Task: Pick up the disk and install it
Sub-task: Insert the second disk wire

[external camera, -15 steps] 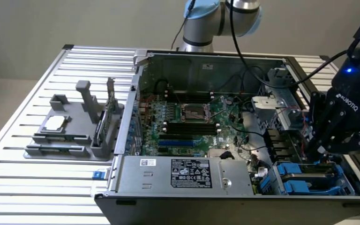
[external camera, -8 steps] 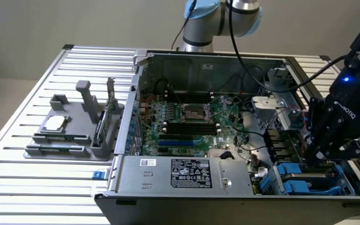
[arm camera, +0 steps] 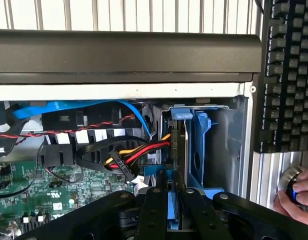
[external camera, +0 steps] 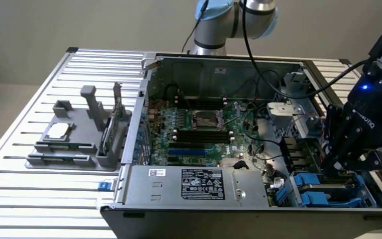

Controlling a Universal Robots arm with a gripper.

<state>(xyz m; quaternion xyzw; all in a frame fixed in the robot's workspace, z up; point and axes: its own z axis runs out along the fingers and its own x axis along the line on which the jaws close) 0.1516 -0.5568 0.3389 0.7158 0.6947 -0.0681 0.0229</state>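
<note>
One gripper is closed on the disk, which stands on edge, partly in its blue bay. You should keep it square to the rails, clear of the cables.

My fingers are matt black plastic with small dull screw heads, closed on the blue plastic rail of the disk, whose edge looks like dark bare metal. The open grey computer case is painted sheet metal, faintly glossy. Its green circuit board has a smooth lacquered sheen. The ribbed silver table is brushed aluminium. The black keyboard is matt plastic.
</note>
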